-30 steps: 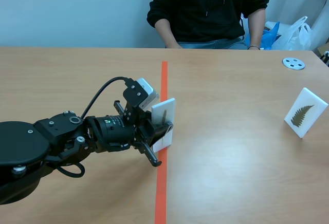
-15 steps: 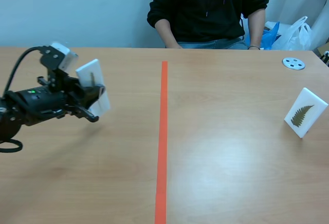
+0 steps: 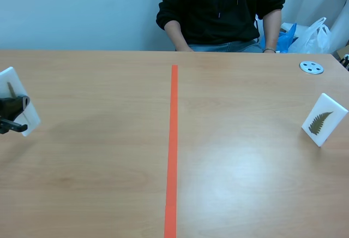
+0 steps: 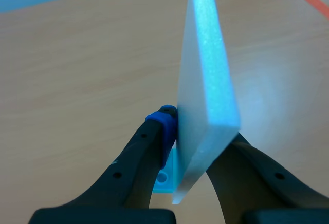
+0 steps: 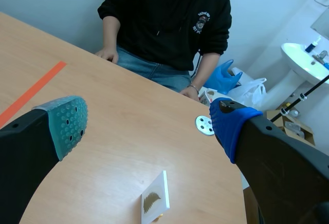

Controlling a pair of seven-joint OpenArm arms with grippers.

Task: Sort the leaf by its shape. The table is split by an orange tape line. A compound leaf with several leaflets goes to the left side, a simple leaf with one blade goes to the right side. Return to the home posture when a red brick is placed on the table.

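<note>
Left wrist view: leaf card (image 4: 205,70) pinched in left hand (image 4: 198,134).

White leaf card (image 3: 28,119) held far left; fern card (image 3: 324,119) stands right.

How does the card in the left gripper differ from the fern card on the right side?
The held card is clamped between the fingers of the left gripper at the table's far left. The fern card stands free on the table, right of the tape line. The fern card's leaf shows plainly, while the held card shows only a thin dark mark and its leaf shape is unclear. Both are thick white cards.
</note>
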